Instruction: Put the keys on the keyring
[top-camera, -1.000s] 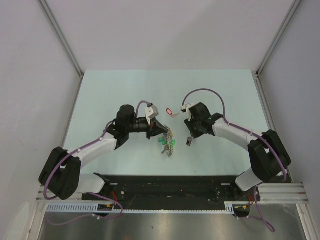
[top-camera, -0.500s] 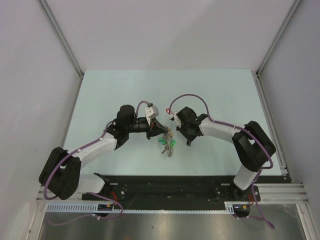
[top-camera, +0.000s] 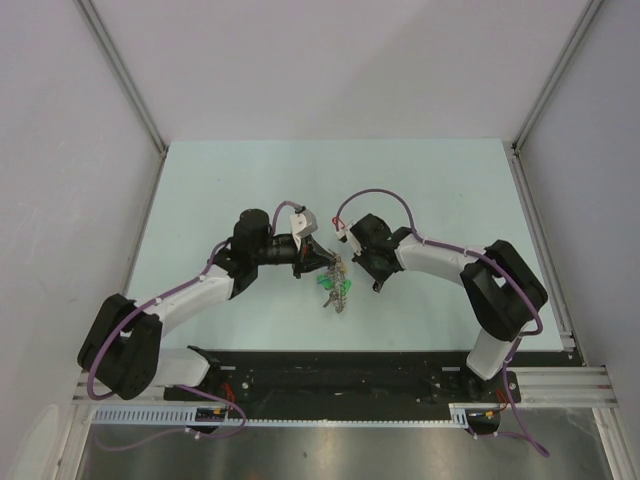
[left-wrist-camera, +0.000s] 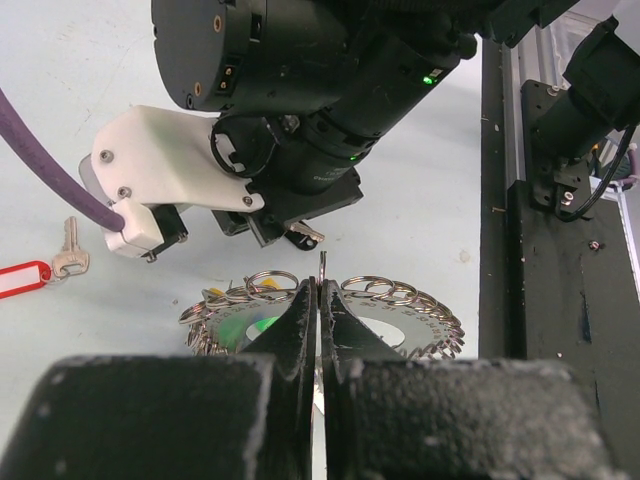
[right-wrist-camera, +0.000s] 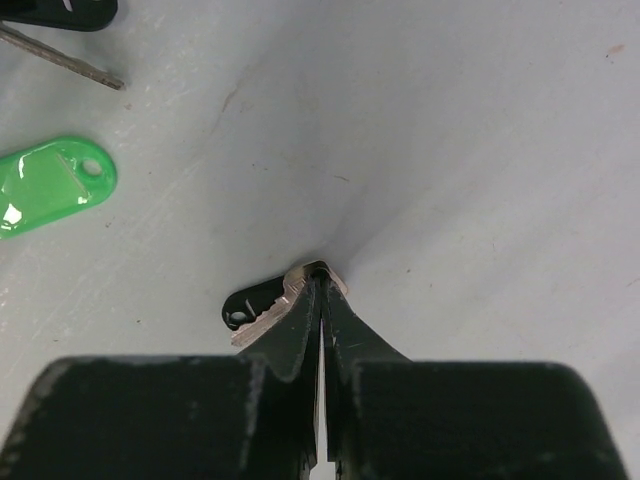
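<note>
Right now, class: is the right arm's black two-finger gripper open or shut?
Shut: the right gripper has its fingers pressed together, pinching a tiny silver metal key at the tips.

A silver key (right-wrist-camera: 262, 325) with a black tag sits pinched in my right tool (right-wrist-camera: 320, 290); my left tool (left-wrist-camera: 320, 300) clamps the thin wire keyring (left-wrist-camera: 322, 265).

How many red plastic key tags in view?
1. The red oblong plastic key tag lies on the table at the left wrist view's left edge, a small silver key beside it. The right arm may hide it in the top view.
</note>
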